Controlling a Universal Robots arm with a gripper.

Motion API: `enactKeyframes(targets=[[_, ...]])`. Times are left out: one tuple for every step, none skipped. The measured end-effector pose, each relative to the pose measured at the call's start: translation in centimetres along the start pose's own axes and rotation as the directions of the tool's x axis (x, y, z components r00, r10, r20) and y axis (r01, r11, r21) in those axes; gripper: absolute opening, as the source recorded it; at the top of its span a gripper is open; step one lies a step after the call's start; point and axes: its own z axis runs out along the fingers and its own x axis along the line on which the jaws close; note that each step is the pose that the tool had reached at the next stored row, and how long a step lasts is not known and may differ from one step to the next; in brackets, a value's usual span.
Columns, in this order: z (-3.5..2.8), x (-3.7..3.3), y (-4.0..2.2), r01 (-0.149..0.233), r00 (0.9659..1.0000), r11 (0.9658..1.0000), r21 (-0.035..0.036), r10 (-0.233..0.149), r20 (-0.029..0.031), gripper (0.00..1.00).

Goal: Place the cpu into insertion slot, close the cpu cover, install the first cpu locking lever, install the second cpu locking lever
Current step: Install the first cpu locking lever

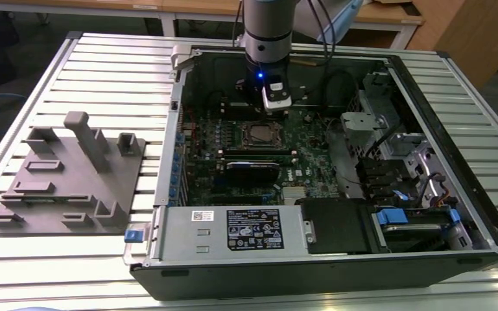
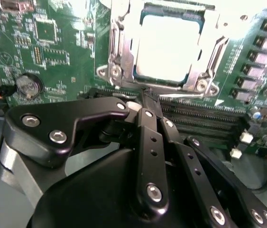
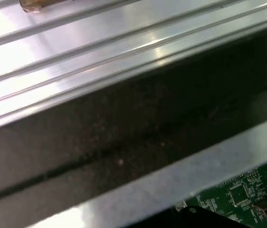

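Note:
In the second wrist view the cpu (image 2: 169,47) lies flat in the insertion slot (image 2: 171,84), its pale metal top showing through the window of the cpu cover (image 2: 119,52). The cover's silvery frame lies down around the chip. My gripper (image 2: 145,97) is shut, its black fingers (image 2: 145,137) meeting at the socket's near edge with nothing visible between them. In the exterior view the gripper (image 1: 272,105) hangs from the arm inside the open computer case, just behind the insertion slot (image 1: 262,134) on the green board. I cannot tell how the locking levers stand.
Long black memory slots (image 2: 204,116) run beside the socket, and a coin battery (image 2: 28,85) sits on the board. A grey labelled power-supply box (image 1: 231,230) fills the case's front. Drive cages (image 1: 404,162) stand at the exterior view's right. A grey fixture plate (image 1: 67,175) lies on the slatted table.

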Motion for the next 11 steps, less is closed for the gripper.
enactKeyframes(targets=[[0.0,0.01,0.01,0.0,1.0,1.0,0.0039,0.0,0.0016,0.1],[0.0,0.0,0.01,0.001,1.0,1.0,0.004,-0.001,0.0017,0.1],[0.0,0.01,0.01,0.0,1.0,1.0,0.004,-0.001,0.0017,0.1],[0.0,0.01,0.01,0.0,1.0,1.0,0.0041,0.0,0.0017,0.1],[0.0,0.01,0.01,0.0,1.0,1.0,0.0041,0.0,0.0017,0.1],[0.0,0.01,0.02,0.0,1.0,1.0,0.0042,0.0,0.0017,0.1],[-0.02,0.01,0.03,0.0,1.0,1.0,0.0044,0.0,0.0017,0.1],[-0.07,0.01,0.04,0.0,1.0,1.0,0.0044,0.0,0.0016,0.1],[-0.13,0.01,0.06,0.0,1.0,1.0,0.004,0.0,0.0017,0.1],[-0.22,0.01,0.07,0.0,1.0,1.0,0.004,0.0,0.0017,0.1],[-0.32,0.0,0.08,0.0,1.0,1.0,0.004,0.0,0.0017,0.1]])
